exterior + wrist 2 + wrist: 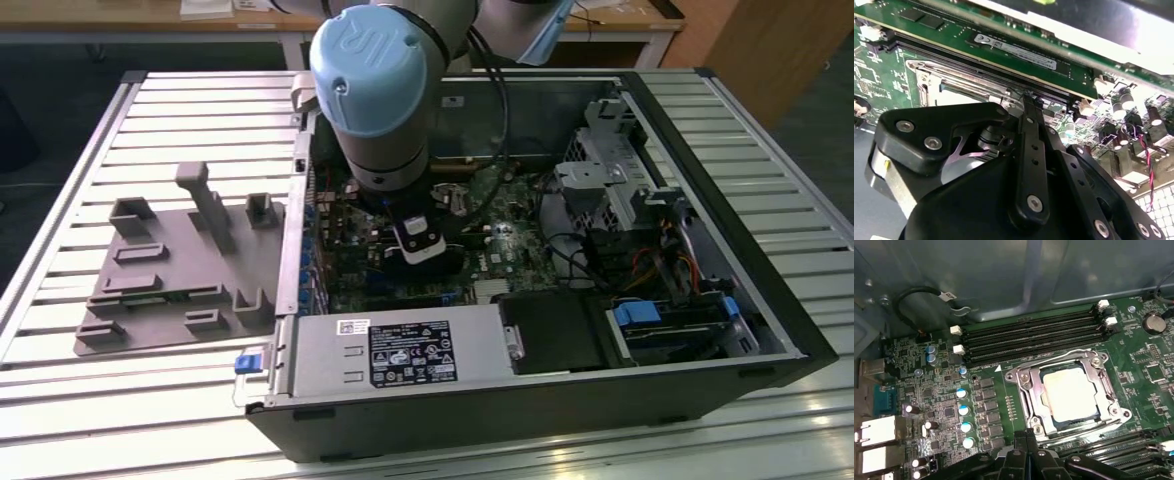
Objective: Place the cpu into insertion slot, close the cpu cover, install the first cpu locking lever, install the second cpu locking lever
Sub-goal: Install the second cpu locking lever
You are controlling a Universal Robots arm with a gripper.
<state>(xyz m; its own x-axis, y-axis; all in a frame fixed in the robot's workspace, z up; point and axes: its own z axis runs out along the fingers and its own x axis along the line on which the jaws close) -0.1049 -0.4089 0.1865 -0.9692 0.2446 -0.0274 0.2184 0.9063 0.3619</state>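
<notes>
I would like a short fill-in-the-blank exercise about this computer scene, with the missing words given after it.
1. The cpu lies inside the insertion ____.
2. The cpu cover is a frame made of silver ____.
3. The circuit board around the socket is ____ in colour.
4. In the exterior view, the gripper reaches down into the open computer ____.

Missing words: slot; metal; green; case

Looks like a robotics lab: an opened PC case on a slatted metal bench, grey fixture alongside, wooden desks behind.
</notes>
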